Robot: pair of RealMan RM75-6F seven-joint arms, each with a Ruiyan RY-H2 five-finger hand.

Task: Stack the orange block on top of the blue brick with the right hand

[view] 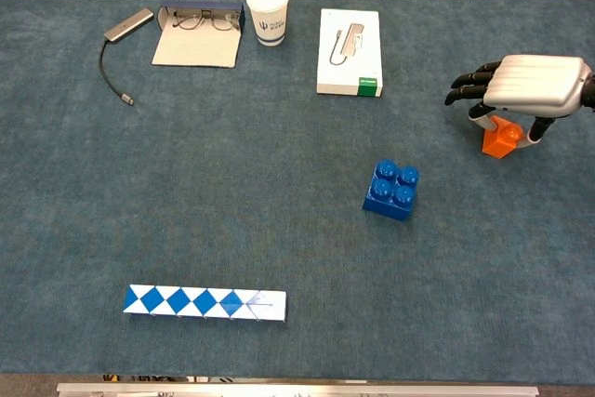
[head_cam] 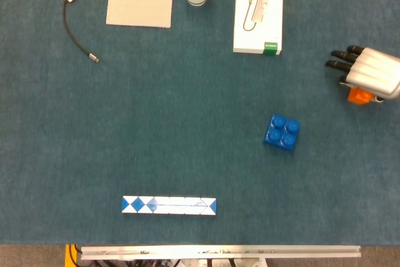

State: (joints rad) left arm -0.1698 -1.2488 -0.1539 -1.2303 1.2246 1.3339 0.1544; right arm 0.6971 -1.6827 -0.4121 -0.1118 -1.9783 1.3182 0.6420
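- Right hand (view: 528, 86), silver-backed with black fingers, pinches the small orange plastic block (view: 502, 139).
- Blue studded plastic brick (view: 391, 190) lies at its 8 o'clock, well apart.

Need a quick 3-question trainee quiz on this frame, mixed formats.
1. True or false: the orange block already sits on the blue brick.
2. The right hand is: A) over the cup B) at the orange block C) on the brick.
3. Fill in: the glasses lie left of the ___.

Key: 1 false, they are apart. 2 B. 3 cup.
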